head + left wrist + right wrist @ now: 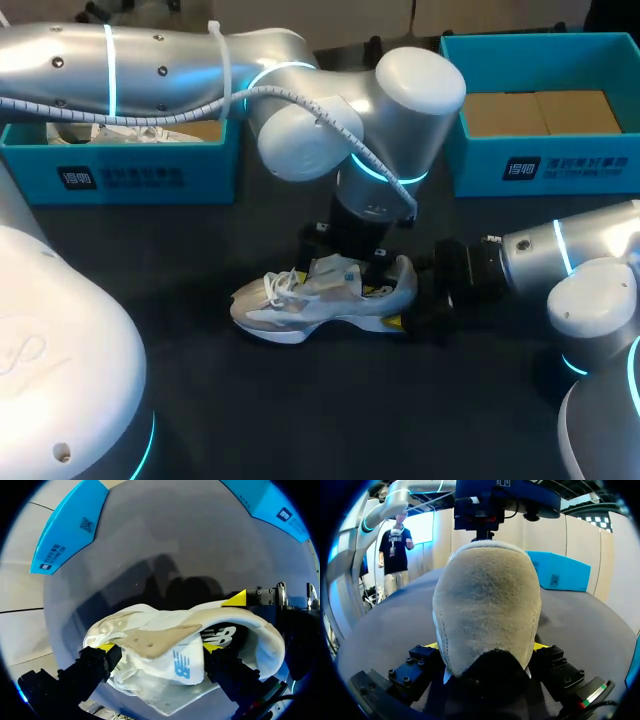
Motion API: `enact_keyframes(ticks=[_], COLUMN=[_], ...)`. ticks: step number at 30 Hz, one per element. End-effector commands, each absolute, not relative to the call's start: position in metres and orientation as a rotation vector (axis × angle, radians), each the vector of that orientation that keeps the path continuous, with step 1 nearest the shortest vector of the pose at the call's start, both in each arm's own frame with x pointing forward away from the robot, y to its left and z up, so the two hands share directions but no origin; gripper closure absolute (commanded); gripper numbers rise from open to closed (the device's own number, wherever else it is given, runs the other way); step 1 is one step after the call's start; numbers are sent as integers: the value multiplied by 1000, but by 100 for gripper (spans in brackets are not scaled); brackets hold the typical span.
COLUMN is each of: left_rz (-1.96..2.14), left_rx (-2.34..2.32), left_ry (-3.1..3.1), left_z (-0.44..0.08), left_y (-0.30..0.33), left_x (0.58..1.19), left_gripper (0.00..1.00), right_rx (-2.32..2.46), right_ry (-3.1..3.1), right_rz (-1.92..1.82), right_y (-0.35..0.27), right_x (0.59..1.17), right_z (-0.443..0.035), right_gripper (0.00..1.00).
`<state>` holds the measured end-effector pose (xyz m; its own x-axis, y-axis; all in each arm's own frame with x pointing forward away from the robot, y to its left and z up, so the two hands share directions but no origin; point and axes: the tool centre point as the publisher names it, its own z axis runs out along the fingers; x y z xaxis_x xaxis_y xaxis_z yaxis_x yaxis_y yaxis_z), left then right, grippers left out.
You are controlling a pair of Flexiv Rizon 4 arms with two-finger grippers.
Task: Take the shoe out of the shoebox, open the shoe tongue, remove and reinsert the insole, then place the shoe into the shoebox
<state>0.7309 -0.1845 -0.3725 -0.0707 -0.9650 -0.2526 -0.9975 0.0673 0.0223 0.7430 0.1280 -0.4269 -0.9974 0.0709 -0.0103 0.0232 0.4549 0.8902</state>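
L claw [159, 647] vertical, pinching tongue [165, 641] of shoe [300, 305] — R claw [487, 646] horiz., clamped on heel [487, 605]

Shoe [320, 300] – a white and beige laced trainer standing on its sole on the dark table, toe toward my left arm's side. Its suede heel [487, 605] is clasped from both sides by my right gripper [485, 647], and its white tongue [185, 662] sits between the fingers of my left gripper [159, 648], with the dark insole [222, 635] visible inside. Two open blue shoeboxes stand at the far edge – the left shoebox [120, 175] holding something white, the right shoebox [540, 165] showing brown card inside – both well apart from the shoe.
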Motion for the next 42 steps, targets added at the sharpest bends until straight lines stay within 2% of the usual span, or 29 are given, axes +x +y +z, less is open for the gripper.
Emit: enact_keyframes(ticks=[1,20,21,23,24,26,28,30,32,33,34,42], left_rz=[236,169,177,234,256,276,304,314,335,338,339,346], left_rx=[-2017,-2025,-2029,-2045,-2053,-2070,-2083,-2092,-2102,-2104,-2106,-2143], left_ry=[2139,2002,2005,2050,2075,2081,2092,2094,2099,2103,2107,2133], left_z=[-364,-331,-331,-328,-326,-325,-323,-322,-321,-321,-320,-314], left_y=[-170,-147,-147,-148,-147,-148,-149,-149,-149,-148,-147,-132], left_x=[726,719,719,717,717,716,715,714,713,712,712,711], left_gripper=[0,0,6,33,37,51,59,81,87,97,100,100], right_rx=[88,88,88,88,88,88,88,88,88,88,88,88], right_ry=[2640,2640,2640,2640,2640,2640,2640,2640,2640,2640,2640,2640], right_rz=[1610,1610,1610,1610,1610,1610,1610,1610,1610,1610,1610,1610], right_y=[132,132,132,132,132,132,132,132,132,132,132,132], right_x=[742,742,742,742,742,742,742,742,742,742,742,742], right_z=[-433,-433,-433,-433,-433,-433,-433,-433,-433,-433,-433,-433], right_gripper=[100,100,100,100,100,100,100,100,100,100,100,100])
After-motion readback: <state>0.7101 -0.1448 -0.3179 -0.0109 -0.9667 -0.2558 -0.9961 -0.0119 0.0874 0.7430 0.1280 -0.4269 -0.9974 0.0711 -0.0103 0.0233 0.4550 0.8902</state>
